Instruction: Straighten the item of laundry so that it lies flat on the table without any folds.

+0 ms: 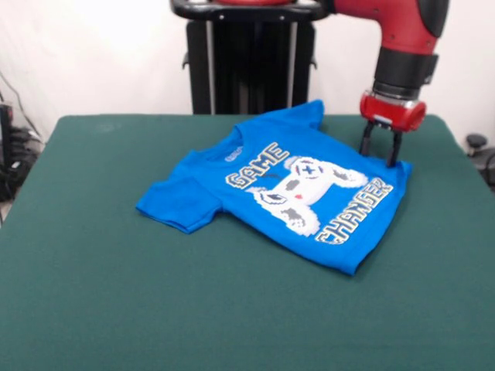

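- The gripper (379, 154) stands with fingers parted, tips down at the hem corner of the T-shirt (290, 185), gripping nothing yet.
- The shirt lies on the table (93, 270), stretching away beside the gripper, mostly flat.
- Likely step: pinching that corner, then pulling outward.

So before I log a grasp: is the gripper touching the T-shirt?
Cannot tell. In the front view the gripper has its fingertips at the blue T-shirt's edge, but contact isn't plainly visible.

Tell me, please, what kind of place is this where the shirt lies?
Probably a robotics lab or test room, not a home. A red and black robot arm hangs its gripper over a blue T-shirt on a green cloth-covered table, before a plain white wall, with loose cables at the side.
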Action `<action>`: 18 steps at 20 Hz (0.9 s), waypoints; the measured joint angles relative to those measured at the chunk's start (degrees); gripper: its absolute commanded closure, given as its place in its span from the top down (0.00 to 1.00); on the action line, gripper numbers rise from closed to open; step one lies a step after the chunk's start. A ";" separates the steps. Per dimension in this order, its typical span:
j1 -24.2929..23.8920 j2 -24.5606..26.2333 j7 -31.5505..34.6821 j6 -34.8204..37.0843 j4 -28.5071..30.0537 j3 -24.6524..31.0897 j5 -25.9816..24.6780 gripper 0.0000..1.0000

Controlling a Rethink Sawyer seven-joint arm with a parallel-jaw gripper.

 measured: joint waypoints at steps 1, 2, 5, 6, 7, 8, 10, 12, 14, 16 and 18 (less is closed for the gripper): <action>0.01 0.00 0.00 -0.01 0.00 0.00 0.00 1.00; 0.02 -0.01 0.00 -0.01 0.00 0.00 0.01 1.00; 0.22 -0.07 0.00 0.01 0.01 0.00 0.66 1.00; 0.31 -0.09 0.00 0.01 0.01 0.00 0.89 1.00; 0.38 -0.11 0.00 0.01 0.01 0.00 1.07 1.00; 0.45 -0.13 0.00 0.01 0.01 0.00 1.25 1.00; 0.72 -0.15 0.00 0.00 0.01 0.00 1.94 1.00; 0.83 -0.18 0.00 0.01 0.02 0.00 2.27 1.00; 0.91 -0.23 0.00 0.01 0.01 0.01 2.52 1.00; 0.98 -0.30 0.00 0.01 0.01 0.01 2.56 1.00; 1.03 -0.37 0.00 0.01 -0.01 0.02 2.55 1.00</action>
